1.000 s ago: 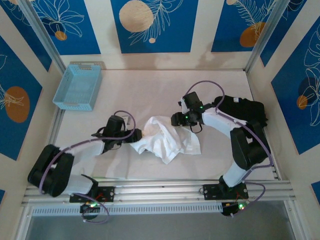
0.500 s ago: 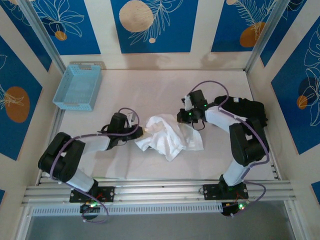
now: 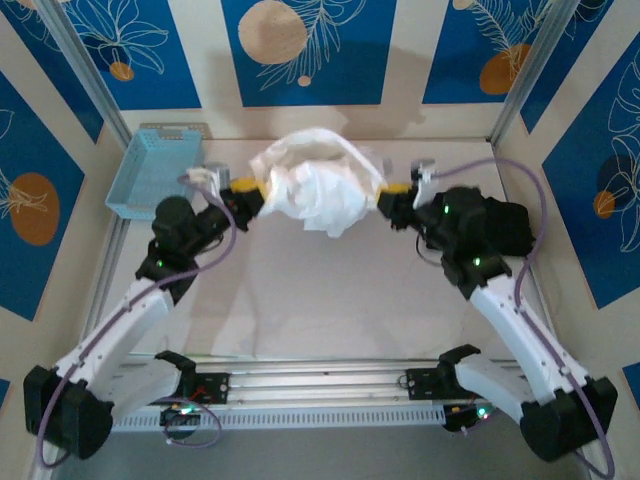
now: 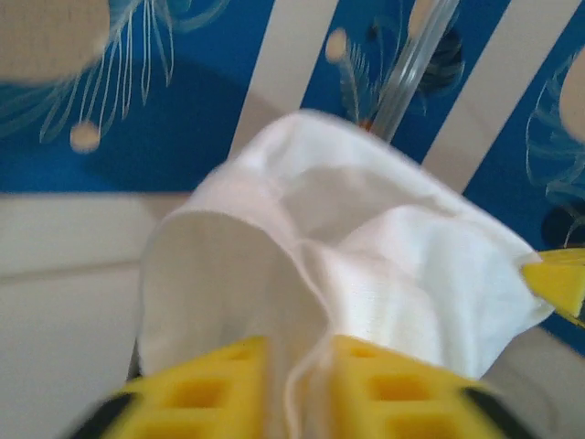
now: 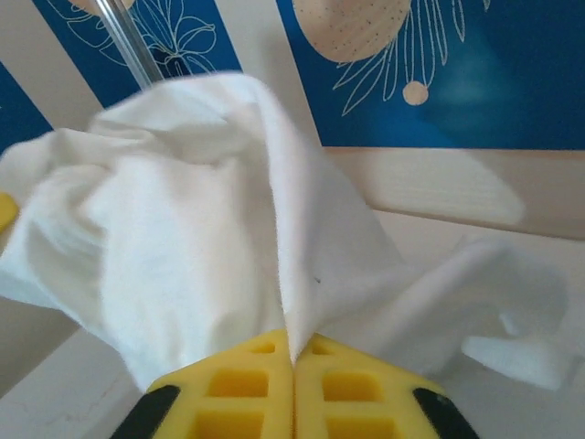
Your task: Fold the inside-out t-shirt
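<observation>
A: Left side?
B: Blue basket (image 3: 157,172) at the far left of the surface (image 3: 330,300). Left fingers (image 3: 246,188) clamp a fold of the white t-shirt (image 3: 315,192).
A: Where's the shirt?
B: Bunched up, held in the air between both arms, over the far part of the surface.
A: Right side?
B: Right fingers (image 3: 389,194) closed tight on its other edge. Black garment (image 3: 505,225) lies beyond that arm.

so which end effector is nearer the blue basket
Left. The left end effector is just right of the light blue plastic basket; the right end effector is at the right edge of the white cotton t-shirt.
</observation>
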### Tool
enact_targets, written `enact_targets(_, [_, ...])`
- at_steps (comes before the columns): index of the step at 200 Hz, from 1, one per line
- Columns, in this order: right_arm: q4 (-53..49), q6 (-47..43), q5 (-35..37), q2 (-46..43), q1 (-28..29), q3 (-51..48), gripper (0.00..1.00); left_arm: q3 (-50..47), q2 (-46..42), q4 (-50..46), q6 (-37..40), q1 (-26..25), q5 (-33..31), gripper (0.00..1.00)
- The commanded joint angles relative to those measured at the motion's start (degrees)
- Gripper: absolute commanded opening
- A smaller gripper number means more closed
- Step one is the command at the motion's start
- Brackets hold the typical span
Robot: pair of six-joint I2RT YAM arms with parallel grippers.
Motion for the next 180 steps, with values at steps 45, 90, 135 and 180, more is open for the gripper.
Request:
enact_targets(45, [-5.33, 2.89, 5.49, 1.84, 4.28, -13.98, 0.54, -14.04, -5.78, -19.87, -0.53, -0.23, -6.39, 0.69])
enact_targets(90, [-5.21, -2.76, 9.39, 16.63, 13.51, -5.64, 0.58, -11.38, 4.02, -21.21, 0.56, -3.9, -7.18, 0.71])
enact_targets(135, [-7.86, -10.55, 17.57, 29.76, 20.19, 1.7, 0.64, -7.13, 15.53, -21.02, 6.21, -11.42, -16.13, 0.73])
enact_targets(180, [-6.93, -11.94, 20.4, 36.14, 20.42, 4.55, 0.67, -2.79, 28.08, -14.6, 4.73, -11.62, -18.98, 0.58])
